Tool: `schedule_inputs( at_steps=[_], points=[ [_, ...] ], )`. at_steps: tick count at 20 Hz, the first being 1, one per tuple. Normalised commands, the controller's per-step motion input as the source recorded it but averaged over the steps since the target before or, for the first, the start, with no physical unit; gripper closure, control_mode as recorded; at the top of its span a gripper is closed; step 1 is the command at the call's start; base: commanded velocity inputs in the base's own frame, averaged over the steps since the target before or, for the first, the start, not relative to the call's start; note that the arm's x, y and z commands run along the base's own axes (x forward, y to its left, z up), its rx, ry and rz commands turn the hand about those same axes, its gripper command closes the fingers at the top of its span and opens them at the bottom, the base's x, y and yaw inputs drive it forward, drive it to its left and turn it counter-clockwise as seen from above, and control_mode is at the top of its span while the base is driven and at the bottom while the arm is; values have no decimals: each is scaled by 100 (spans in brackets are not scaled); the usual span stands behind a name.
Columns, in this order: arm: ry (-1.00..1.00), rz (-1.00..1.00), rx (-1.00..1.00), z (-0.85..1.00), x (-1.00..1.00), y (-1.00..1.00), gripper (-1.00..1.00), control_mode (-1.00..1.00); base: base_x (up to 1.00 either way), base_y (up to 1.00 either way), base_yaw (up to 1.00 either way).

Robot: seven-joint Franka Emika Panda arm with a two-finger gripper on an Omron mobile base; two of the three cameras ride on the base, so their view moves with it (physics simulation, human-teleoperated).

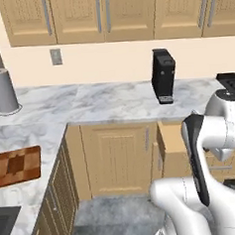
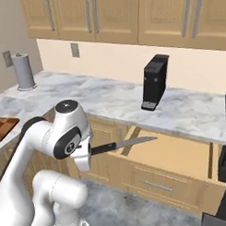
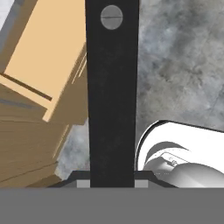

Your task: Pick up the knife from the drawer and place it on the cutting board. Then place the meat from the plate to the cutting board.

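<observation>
The fingers (image 2: 86, 151) pinch the knife (image 2: 123, 145) by its handle, lifted clear of the open drawer (image 2: 181, 154). Placing it on the board (image 1: 16, 166) at the far left remains, then the meat.

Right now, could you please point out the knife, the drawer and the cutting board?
knife (image 2: 134, 142), right base view, on its blade.
drawer (image 2: 181, 154), right base view, on its bare floor.
cutting board (image 1: 16, 166), left base view, on its top.

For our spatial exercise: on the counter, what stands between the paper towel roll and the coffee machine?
Nothing: in the left base view the marble counter lies bare between the paper towel roll and the coffee machine.
</observation>
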Motion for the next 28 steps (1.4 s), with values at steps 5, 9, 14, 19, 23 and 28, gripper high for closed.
schedule_inputs(
  at_steps=[5, 9, 14, 19, 23, 28],
  points=[
    [0, 0, 0, 0, 0, 0, 100, 100, 0, 43, 50],
    [0, 0, 0, 0, 0, 0, 100, 100, 0, 34, 48],
    [0, 0, 0, 0, 0, 0, 100, 100, 0, 9, 49],
    [0, 0, 0, 0, 0, 0, 100, 100, 0, 0, 49],
    [0, 0, 0, 0, 0, 0, 100, 100, 0, 0, 50],
    [0, 0, 0, 0, 0, 0, 100, 100, 18, 1, 49]
  ],
)
